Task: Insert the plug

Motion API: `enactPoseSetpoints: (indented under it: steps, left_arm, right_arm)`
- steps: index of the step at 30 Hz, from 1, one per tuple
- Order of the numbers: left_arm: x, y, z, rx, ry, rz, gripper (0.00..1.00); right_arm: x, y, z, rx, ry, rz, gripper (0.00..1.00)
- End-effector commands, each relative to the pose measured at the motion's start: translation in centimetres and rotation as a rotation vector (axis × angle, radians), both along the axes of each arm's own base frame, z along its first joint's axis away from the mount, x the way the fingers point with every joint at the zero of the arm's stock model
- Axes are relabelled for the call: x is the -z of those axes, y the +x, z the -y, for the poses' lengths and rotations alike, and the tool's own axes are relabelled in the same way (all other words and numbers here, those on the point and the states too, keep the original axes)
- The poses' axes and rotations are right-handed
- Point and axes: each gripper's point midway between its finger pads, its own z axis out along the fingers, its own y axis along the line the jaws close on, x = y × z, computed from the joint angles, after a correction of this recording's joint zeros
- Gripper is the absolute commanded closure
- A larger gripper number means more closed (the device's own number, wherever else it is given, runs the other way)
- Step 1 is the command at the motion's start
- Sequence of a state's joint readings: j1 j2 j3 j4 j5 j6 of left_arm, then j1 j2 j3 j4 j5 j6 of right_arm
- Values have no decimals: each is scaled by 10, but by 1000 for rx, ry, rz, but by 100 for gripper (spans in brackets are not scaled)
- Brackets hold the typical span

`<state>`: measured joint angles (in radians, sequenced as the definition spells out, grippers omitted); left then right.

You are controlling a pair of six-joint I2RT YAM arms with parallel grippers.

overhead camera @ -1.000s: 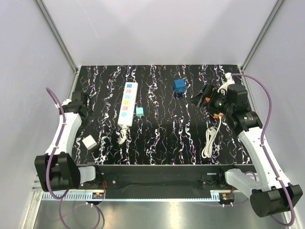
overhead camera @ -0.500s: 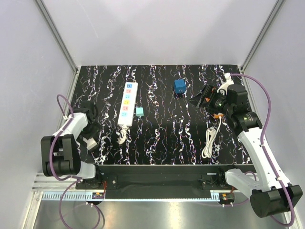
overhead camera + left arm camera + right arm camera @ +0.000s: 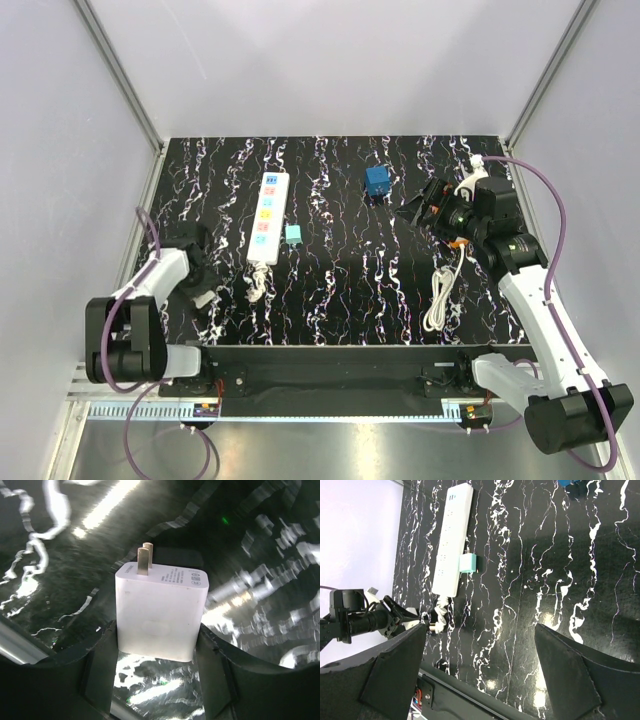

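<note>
Left claw [image 3: 155, 630] clamps the white plug [image 3: 160, 615] by its sides, near the desk's [image 3: 340, 280] left front corner. Right claw [image 3: 480, 629] stands wide, over the desk's right side.

Your work surface is a table [image 3: 340, 290] with a glossy black top veined in white and faint purple. Plain pale panels enclose it: a back wall [image 3: 330, 60], a left wall [image 3: 50, 150] and a right wall [image 3: 600, 120], joined at the rear corners by slanting aluminium posts [image 3: 120, 75]. Along your near edge runs a slotted metal rail [image 3: 330, 410], with a brushed steel surface [image 3: 330, 450] below it. Overhead light throws bright glare streaks [image 3: 100, 510] on the tabletop.
</note>
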<state>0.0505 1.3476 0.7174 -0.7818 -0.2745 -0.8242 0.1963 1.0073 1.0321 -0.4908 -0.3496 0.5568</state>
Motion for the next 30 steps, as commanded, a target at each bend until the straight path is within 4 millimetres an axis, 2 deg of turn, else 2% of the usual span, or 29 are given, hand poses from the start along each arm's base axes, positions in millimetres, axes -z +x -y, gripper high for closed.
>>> enactPoseSetpoints:
  steps: [1,2,4,5,6,7,8,9,10,11,14,17,22,26,30]
  left_arm:
    - [-33,31,32,300,-36,129,100]
    - [-53,41,43,367,-26,194,100]
    - [-77,48,79,585,-20,263,100]
    - [-101,56,98,663,-20,350,100]
    - [-112,56,113,760,-12,389,100]
    - [-126,54,147,886,-39,460,100]
    - [-144,52,165,951,-61,539,100]
    - [-154,49,180,1021,-77,590,100]
    - [-163,35,210,1139,-142,640,100]
    - [-181,32,226,1192,-169,737,100]
    - [-207,7,266,1361,-214,859,100]
    - [-217,-15,292,1483,-213,910,100]
    - [-216,-32,324,1621,-115,918,100]
    - [-222,-33,348,1669,-66,928,100]
    - [-224,-32,359,1690,-67,927,100]
  right_arm:
    - [-8,2,-3,5,31,17,5]
    - [-9,0,-4,-4,37,14,5]
    - [-8,-1,-6,-11,53,1,6]
    - [-10,-3,-11,-34,67,-4,7]
    - [-11,-4,-13,-46,77,-10,8]
    - [-10,-3,-16,-55,93,-27,9]
    - [-12,-6,-22,-89,115,-39,11]
    - [-10,-6,-26,-107,132,-64,13]
    - [-12,-8,-31,-136,150,-74,14]
    - [-17,-17,-40,-206,185,-88,15]
    - [-21,-31,-51,-291,243,-131,19]
    - [-30,-42,-55,-337,282,-136,25]
    - [-42,-68,-67,-472,347,-165,22]
    - [-31,-81,-70,-479,321,-209,20]
    - [-20,-94,-65,-476,275,-224,18]
